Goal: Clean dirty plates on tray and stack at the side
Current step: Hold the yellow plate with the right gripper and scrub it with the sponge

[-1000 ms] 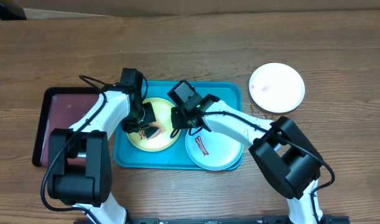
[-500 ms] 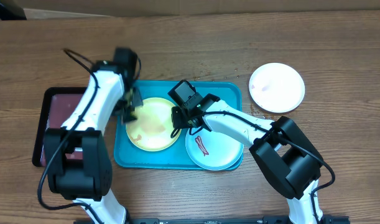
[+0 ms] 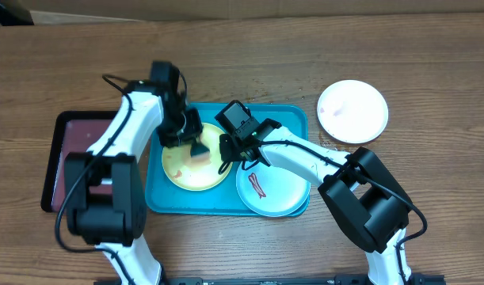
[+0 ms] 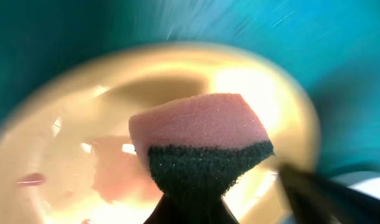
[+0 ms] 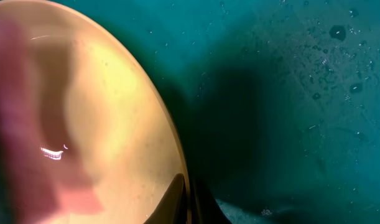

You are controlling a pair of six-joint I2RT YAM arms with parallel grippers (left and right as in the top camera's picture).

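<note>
– While item one, the yellow-green plate [image 3: 186,170], is lying flat in the left half of the tray [image 3: 293,119], what is bearing on it?

– Two entries. Left gripper [image 3: 196,145]: jaws are clamping a pink sponge [image 4: 202,124], its dark scouring layer sitting at the gripper end and its pink face pointing at the plate. Right gripper [image 5: 188,199]: fingers are closing tight on the plate's right rim, apparently pinning it.

– Is the sponge touching the plate?

– Cannot tell. It is hanging over the plate's middle, close to the surface.

– Which way is the dirt lying from it?

– A reddish streak [image 4: 31,180] is showing towards the left in the wrist view, away from the pinned rim. Being round, the plate is offering no long axis, so the next wipe is probably heading from the centre towards that side. The left arm is the nearer one for it.

– Arm poses?

– Left arm is rising from its base, bending over the tray's far left corner and angling its wrist down onto the plate. Right arm is stretching low across the tray from the right, its wrist passing the far edge of the mint plate [image 3: 277,194].

– Remaining stock?

– The mint plate is sitting just beside item one, carrying a reddish-brown streak [image 3: 258,187]. A white plate [image 3: 352,112] is resting on the table [image 3: 249,47], right of the tray and apart from it. A maroon tray [image 3: 83,138] is lying to the left.
</note>
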